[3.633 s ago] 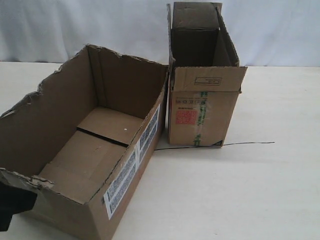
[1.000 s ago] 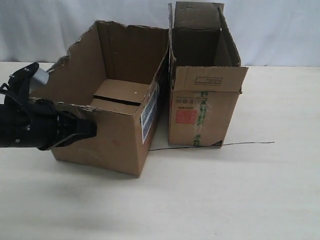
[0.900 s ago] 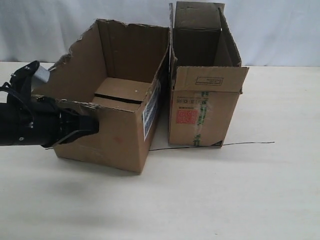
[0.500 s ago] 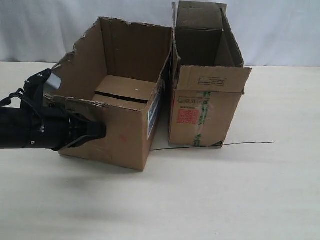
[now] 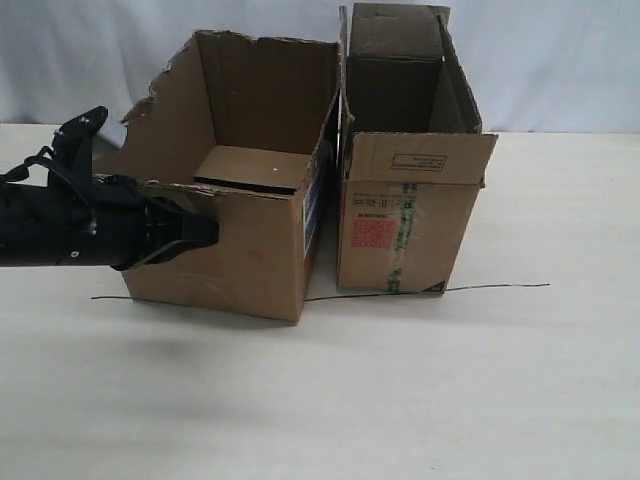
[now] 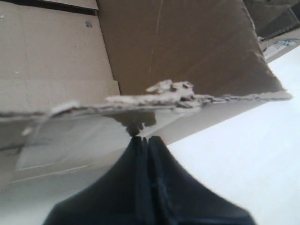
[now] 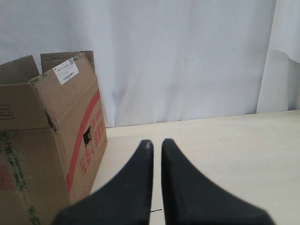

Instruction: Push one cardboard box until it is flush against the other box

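The cardboard box (image 5: 255,250), wide and brown with ragged torn top edges, stands left of the other box (image 5: 410,215), which is taller and has a red square print and green-striped tape. The white barcode labels (image 5: 311,203) face the other box. The two stand side by side with a thin gap at the front bottom. My left gripper (image 5: 208,233) is shut, its tip against the cardboard box's front wall just under the torn rim (image 6: 159,93). My right gripper (image 7: 153,142) is shut on nothing, beside the other box (image 7: 44,140) and apart from it; it is out of the exterior view.
A thin black line (image 5: 490,287) runs across the pale table in front of the other box and under the cardboard box. A white curtain (image 5: 560,60) hangs behind the table. The left arm (image 5: 60,225) reaches in from the left edge.
The cardboard box has swung and slid right toward the other box, closing most of the gap. My left gripper moved right with it, staying on its front wall.
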`<control>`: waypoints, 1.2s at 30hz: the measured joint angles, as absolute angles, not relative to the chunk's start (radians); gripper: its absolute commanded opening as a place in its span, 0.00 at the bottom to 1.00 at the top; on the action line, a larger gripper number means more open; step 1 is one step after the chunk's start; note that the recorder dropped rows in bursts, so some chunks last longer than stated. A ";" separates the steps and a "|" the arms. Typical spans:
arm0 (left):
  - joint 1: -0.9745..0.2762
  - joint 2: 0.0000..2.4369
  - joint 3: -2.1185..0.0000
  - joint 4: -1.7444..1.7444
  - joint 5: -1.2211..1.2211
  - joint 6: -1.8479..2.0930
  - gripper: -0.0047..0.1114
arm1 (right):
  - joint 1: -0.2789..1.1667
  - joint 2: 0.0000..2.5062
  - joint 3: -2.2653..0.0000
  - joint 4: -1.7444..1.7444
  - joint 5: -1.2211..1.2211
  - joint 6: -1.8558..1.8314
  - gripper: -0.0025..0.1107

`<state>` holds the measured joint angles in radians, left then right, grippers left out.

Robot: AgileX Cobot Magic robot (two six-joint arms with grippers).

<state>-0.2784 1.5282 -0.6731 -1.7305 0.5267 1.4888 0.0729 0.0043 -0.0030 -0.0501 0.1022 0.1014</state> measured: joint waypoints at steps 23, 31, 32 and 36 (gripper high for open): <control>-0.278 1.626 -0.756 -1.730 0.492 1.489 0.04 | 0.073 0.004 -0.003 -0.050 0.102 0.101 0.07; -0.278 1.679 -0.784 -1.731 0.519 1.495 0.04 | 0.073 0.004 -0.003 -0.050 0.102 0.101 0.07; -0.278 1.679 -0.784 -1.731 0.512 1.498 0.04 | 0.073 0.004 -0.003 -0.050 0.102 0.101 0.07; -0.278 1.679 -0.786 -1.731 0.496 1.506 0.04 | 0.073 0.004 -0.003 -0.050 0.102 0.101 0.07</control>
<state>-0.2784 1.6795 -0.7861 -1.7311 0.4958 1.5063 0.0729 0.0043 -0.0030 -0.0501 0.1022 0.1014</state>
